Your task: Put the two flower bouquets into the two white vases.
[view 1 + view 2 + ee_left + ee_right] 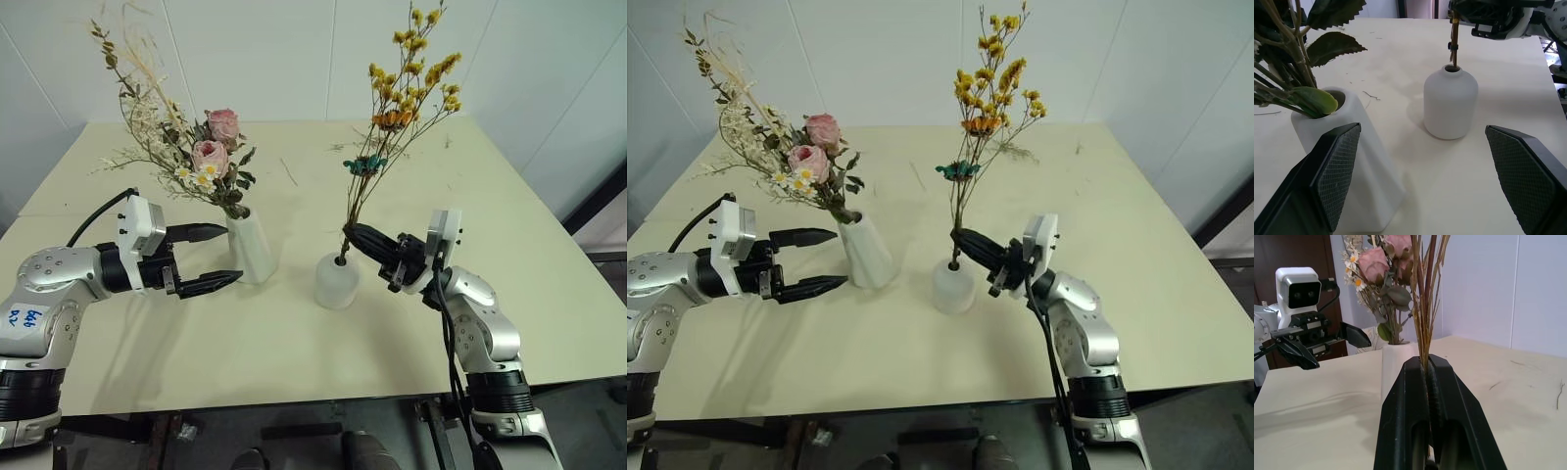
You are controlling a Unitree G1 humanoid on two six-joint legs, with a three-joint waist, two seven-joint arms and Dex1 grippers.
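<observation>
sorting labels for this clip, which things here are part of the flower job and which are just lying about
Job:
- rose bouquet, in tall vase
- yellow sprig, stem in round vase, gripped by right tool
- left tool, open

Lying about:
- twig scraps on table

Head stereo pair, two wrist close-ups

- Two white vases: tall cone point(251, 247), short dome point(336, 281).
- Two bouquets: pink rose bunch point(196, 162), yellow sprig point(404, 93).
- Two grippers: left point(217, 257), right point(354, 235).
- One table point(509, 225).
</observation>
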